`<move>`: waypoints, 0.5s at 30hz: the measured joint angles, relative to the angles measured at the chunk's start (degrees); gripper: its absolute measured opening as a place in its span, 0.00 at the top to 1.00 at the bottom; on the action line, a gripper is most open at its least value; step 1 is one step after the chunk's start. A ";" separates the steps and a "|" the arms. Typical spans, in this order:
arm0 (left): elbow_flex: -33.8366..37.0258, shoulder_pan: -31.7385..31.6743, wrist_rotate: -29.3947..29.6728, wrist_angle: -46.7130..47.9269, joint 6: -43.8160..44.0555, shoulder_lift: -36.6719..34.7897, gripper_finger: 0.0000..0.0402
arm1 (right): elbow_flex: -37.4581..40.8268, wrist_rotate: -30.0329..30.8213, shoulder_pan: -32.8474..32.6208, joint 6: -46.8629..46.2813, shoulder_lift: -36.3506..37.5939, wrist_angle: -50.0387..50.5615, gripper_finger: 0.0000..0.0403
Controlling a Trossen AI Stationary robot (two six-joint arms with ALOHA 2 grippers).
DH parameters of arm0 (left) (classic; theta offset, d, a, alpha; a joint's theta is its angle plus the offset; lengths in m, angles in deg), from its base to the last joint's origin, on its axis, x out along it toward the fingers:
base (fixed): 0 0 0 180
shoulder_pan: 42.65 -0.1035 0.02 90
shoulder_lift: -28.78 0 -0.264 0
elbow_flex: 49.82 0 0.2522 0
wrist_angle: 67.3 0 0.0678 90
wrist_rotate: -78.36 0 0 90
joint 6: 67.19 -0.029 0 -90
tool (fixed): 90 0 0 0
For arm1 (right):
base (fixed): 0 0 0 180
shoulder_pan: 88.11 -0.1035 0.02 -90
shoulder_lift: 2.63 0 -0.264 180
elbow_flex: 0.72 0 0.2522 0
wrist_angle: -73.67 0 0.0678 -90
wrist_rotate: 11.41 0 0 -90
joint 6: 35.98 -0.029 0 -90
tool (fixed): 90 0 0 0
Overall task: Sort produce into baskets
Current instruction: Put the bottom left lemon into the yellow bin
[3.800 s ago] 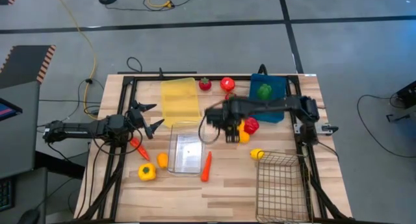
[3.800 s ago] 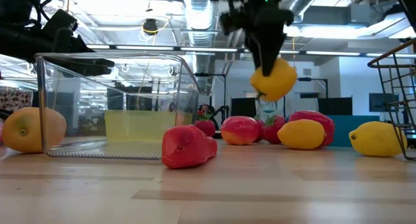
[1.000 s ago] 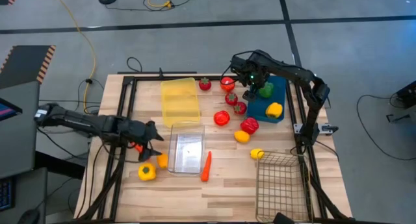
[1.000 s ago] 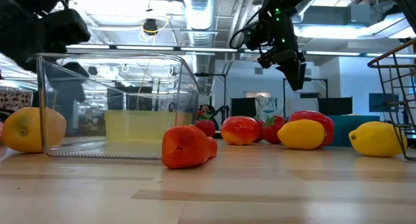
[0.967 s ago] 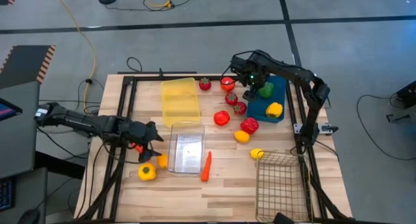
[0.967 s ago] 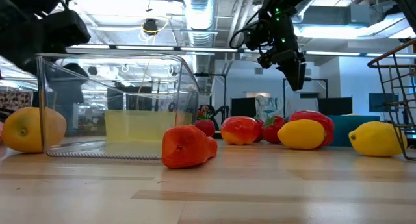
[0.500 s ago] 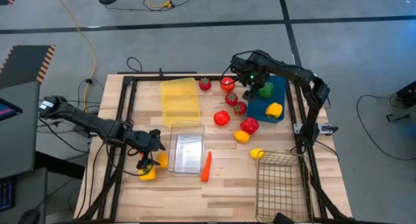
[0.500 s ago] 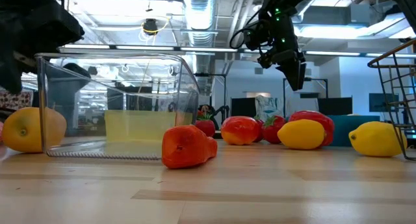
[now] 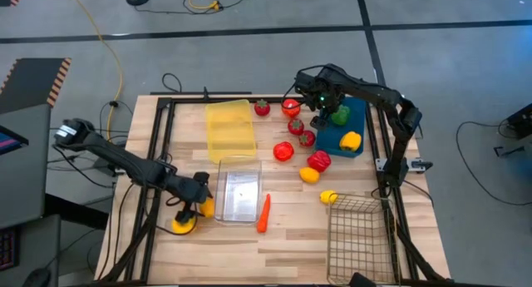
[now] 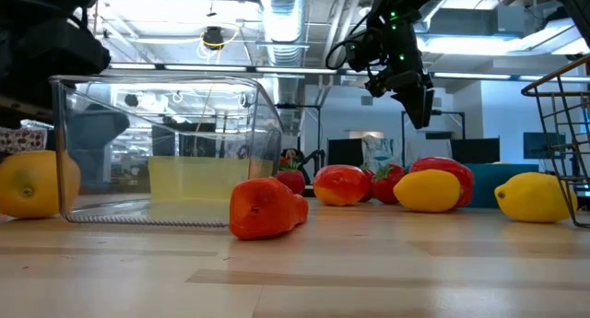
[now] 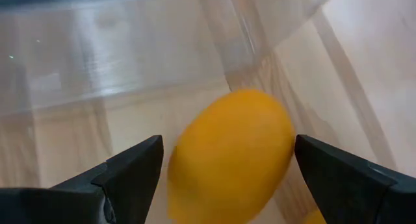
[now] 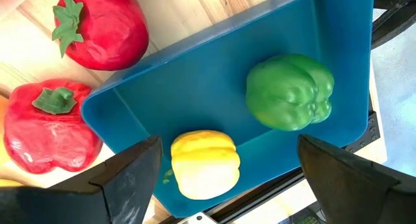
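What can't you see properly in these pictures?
- Yellow fruit between the open left gripper: left wrist view blurs it, so lemon or orange is unclear; its lower part is cut off by the frame edge.
- In the high view, the left arm hides a small part of that fruit.
- Wire basket: low view cuts it off at the edge.
- Clear bin: the low view's glare blurs what is behind it.

text: none legible | labels: none | brands: none | numbers: none | signs: none
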 joint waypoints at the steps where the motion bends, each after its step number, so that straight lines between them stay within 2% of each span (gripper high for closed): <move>1: 0.00 0.32 0.00 0.00 -0.29 0.73 0.16 | 0.00 0.00 0.00 -0.02 0.01 0.01 0.05; 9: 0.00 1.19 -0.16 -0.81 0.25 5.22 0.17 | 0.00 -0.01 0.00 -0.02 -0.01 0.00 0.05; 15: 0.00 1.19 0.00 -2.05 0.85 4.97 0.28 | 0.00 0.00 0.00 0.00 0.02 0.02 0.05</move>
